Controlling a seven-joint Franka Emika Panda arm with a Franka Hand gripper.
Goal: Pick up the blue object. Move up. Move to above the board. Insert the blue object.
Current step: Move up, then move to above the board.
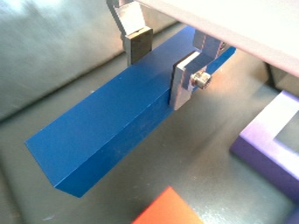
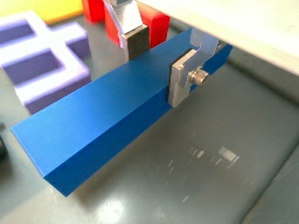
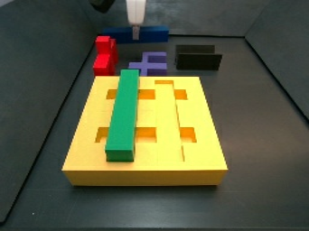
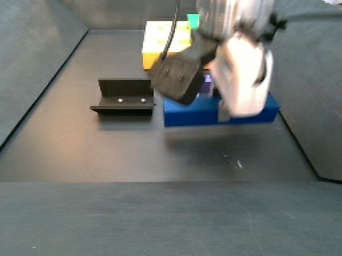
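— Dark floor all round; any writing?
— None readable. Nearest, the board (image 3: 182, 158) carries a green bar (image 3: 126, 113).
— Farther back?
— The gripper (image 1: 163, 63) clamps the blue object (image 1: 117, 122) beyond a purple block (image 3: 151, 63).

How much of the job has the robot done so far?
The job isn't finished yet. The gripper sits down over the blue bar, a finger on each side, so the grab is done; in a side view the bar looks to be off the floor. Left: moving it over the yellow board, where a green bar already sits, and pushing it in.
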